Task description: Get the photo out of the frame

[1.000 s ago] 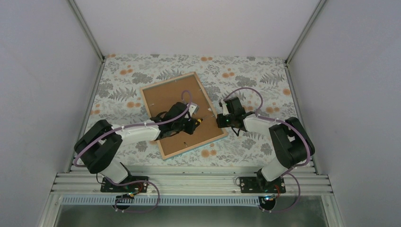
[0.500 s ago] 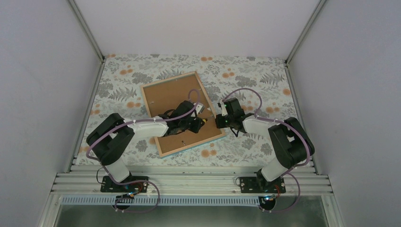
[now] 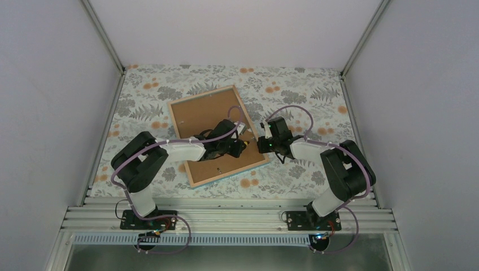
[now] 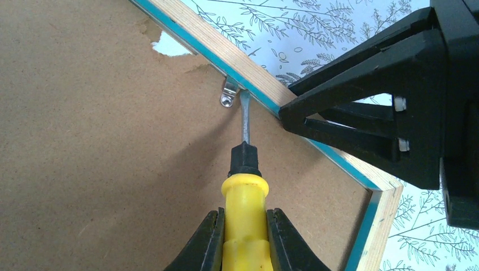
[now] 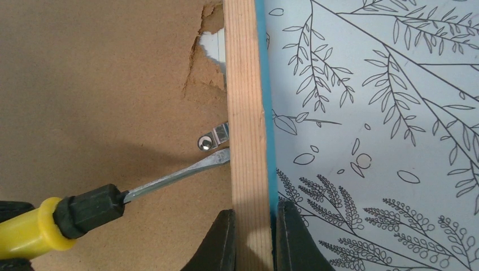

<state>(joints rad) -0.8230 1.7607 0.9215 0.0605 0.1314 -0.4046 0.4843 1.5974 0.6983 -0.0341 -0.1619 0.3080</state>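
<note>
1. Top external view: the left arm now reaches further right across the brown backing board (image 3: 197,113) than a second ago, its elbow drawn in from the left side of the counter (image 3: 141,84).
2. Left wrist view: the left pincer (image 4: 244,240) is closed narrowly on the yellow screwdriver (image 4: 244,192). The blade tip now sits at the metal tab (image 4: 229,97), against the rail of the frame (image 4: 251,70), upper centre of the picture.
3. Right wrist view: the right pincer (image 5: 254,237) stays clamped tight on that rail, steadying it.
4. The photo is hidden beneath the board, inside the frame. I judge the tab is about to be levered aside, so removal has barely begun.
</note>
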